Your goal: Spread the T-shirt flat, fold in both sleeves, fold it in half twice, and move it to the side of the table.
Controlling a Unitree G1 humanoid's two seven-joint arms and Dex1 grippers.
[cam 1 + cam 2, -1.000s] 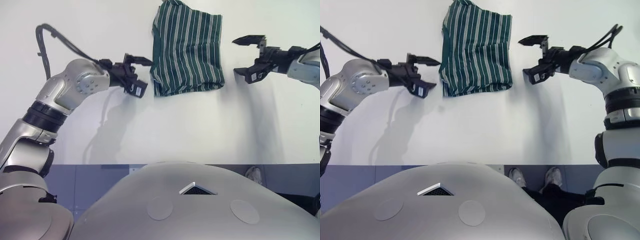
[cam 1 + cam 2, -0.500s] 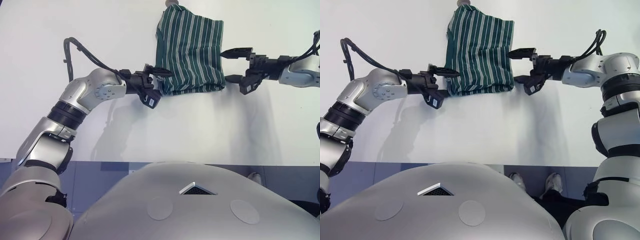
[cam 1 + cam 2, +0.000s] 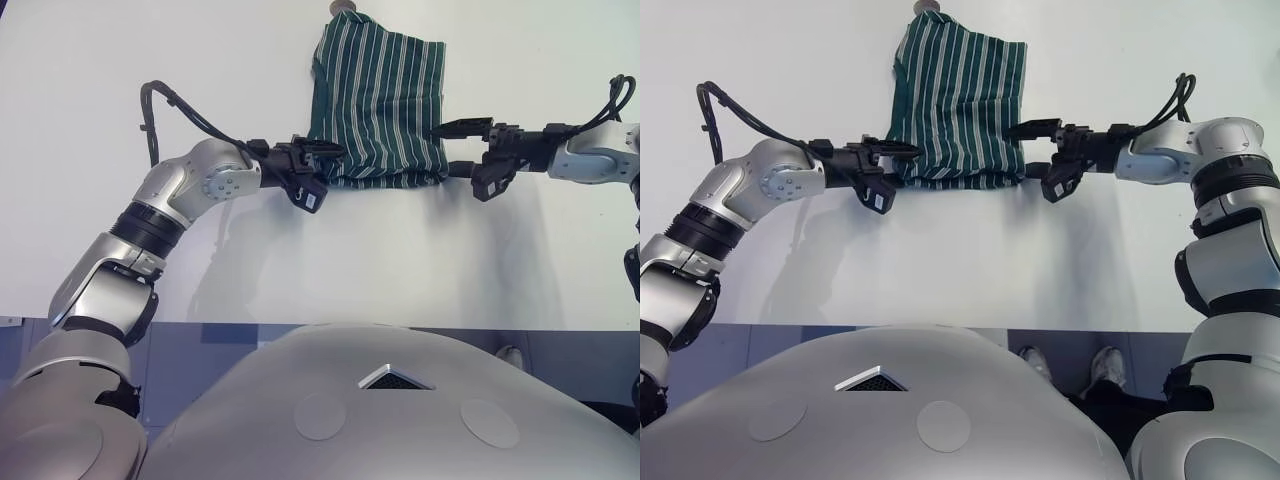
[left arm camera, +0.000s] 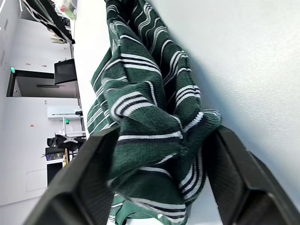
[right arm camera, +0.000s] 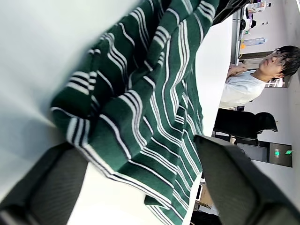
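Left eye view, item list. T-shirt [image 3: 378,105]: green striped, folded into a compact block, upper centre of frame on the white table [image 3: 380,260]. Left gripper [image 3: 318,172]: at the block's lower left corner, fingers wide, cloth bunched between them. Right gripper [image 3: 470,155]: at the lower right corner, fingers wide, straddling the edge. I judge the folding not yet done; another fold in half and the move to the table's side are left.

The left arm [image 3: 185,195] reaches forward with its elbow bent, and the left hand [image 3: 322,172] points inward with fingers spread apart. The right arm [image 3: 1185,160] mirrors it, the right hand [image 3: 447,148] likewise parted.
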